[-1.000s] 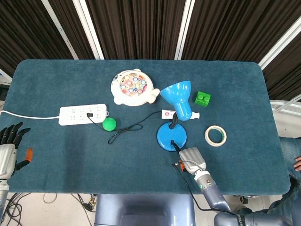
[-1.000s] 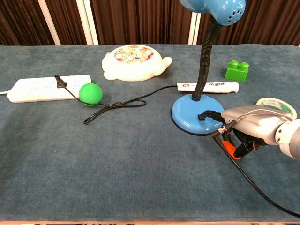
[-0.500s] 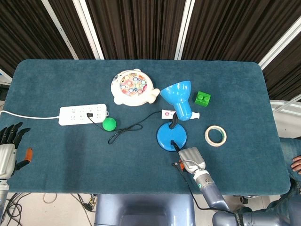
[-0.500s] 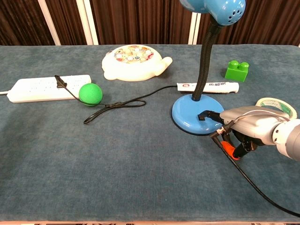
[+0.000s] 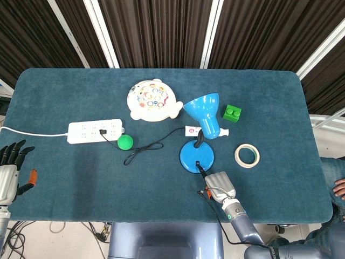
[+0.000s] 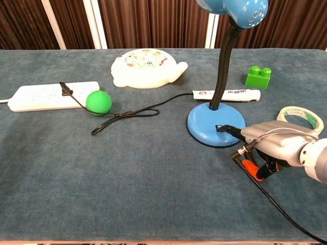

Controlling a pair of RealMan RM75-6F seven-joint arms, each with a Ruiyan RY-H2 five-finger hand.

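**Chest view: right hand at the base of the blue desk lamp**

Chest view shows the right hand (image 6: 278,148) low at the right of the frame, palm down on the table (image 6: 153,178), with one dark fingertip reaching onto the near rim of the blue desk lamp (image 6: 216,127). Its other fingers curl under, and whether they hold anything cannot be told.

The lamp's round base sits right of center. Its black gooseneck rises nearly upright, and the shade at the top edge of the frame tilts down toward the upper left in the head view. Its black cord (image 6: 122,113) trails left to the white power strip (image 6: 48,95), passing a green ball (image 6: 98,102).

In the head view the left hand (image 5: 11,170) hangs at the lower left edge, off the table, fingers spread and holding nothing.
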